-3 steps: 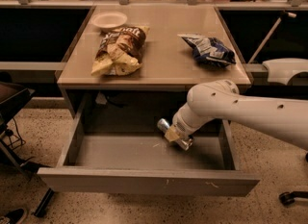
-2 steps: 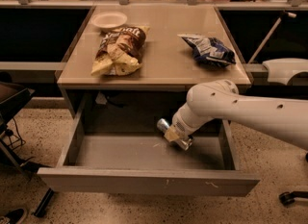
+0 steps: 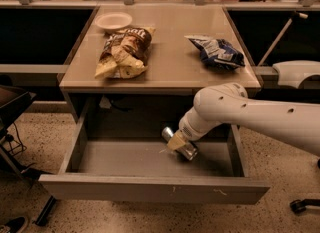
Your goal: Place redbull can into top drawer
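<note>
The top drawer [image 3: 150, 189] stands pulled wide open under the table, its grey front panel towards me. My white arm reaches in from the right. My gripper [image 3: 176, 141] is low inside the drawer at its back right, opening around the redbull can [image 3: 187, 150]. The slim silver can is tilted, its lower end at or just above the drawer floor. The fingers hide its middle.
On the table [image 3: 170, 72] lie a brown snack bag [image 3: 122, 52], a blue-and-white snack bag [image 3: 216, 52] and a white bowl [image 3: 113, 21]. A dark chair [image 3: 10, 107] stands at the left. A white robot part [image 3: 297, 72] is at the right.
</note>
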